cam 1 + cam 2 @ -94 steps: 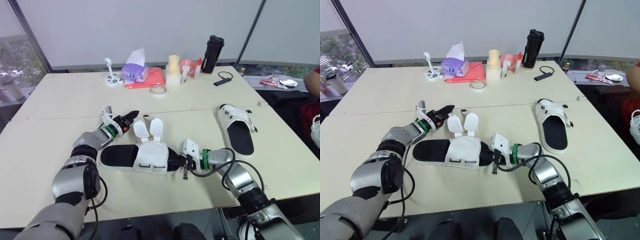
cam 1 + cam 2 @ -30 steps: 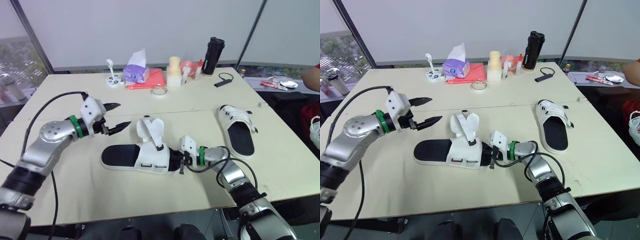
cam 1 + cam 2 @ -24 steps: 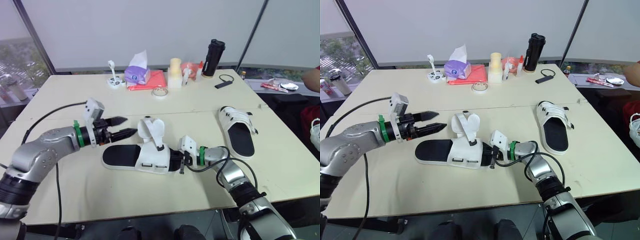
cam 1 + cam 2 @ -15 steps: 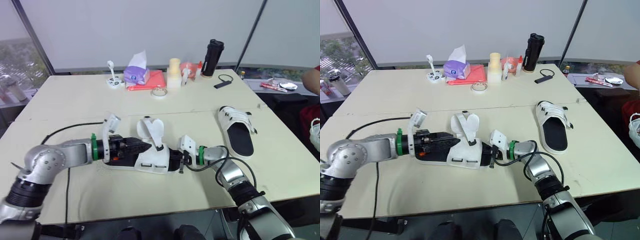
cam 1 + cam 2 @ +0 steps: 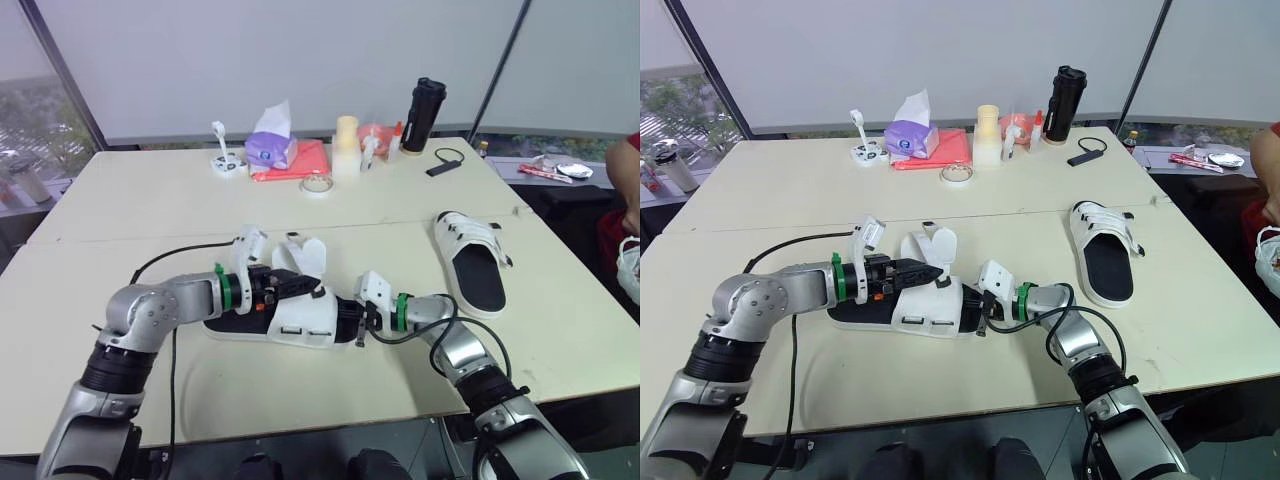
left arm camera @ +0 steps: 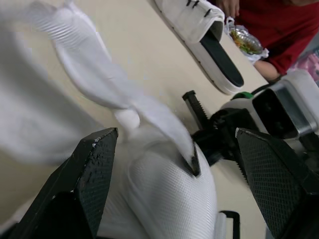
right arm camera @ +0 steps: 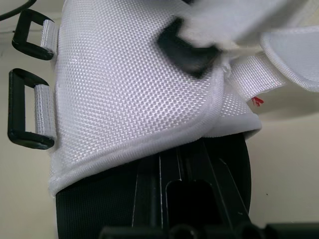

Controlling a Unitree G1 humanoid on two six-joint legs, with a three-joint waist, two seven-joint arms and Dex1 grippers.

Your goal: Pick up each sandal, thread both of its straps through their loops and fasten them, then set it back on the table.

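Sandal [image 5: 300, 325] lies flat on the tabletop [image 5: 150, 200] just in front of me. Its two straps [image 5: 305, 255] are unfastened and stand up over the white upper. The other sandal [image 5: 472, 262] sits well apart on my right. My right fingers [image 5: 362, 325] look shut and rest on the insole at the end nearest the upper. My left fingers [image 6: 94, 169] are spread wide, one on each side of the upper, with a strap end between them. If I close here, I may catch the upper, or both straps instead of one. The floppy strap could slide out. A hard pull toward the loops [image 7: 22, 107] might also twist the sole out from under my right fingers, which seem only to rest on it.
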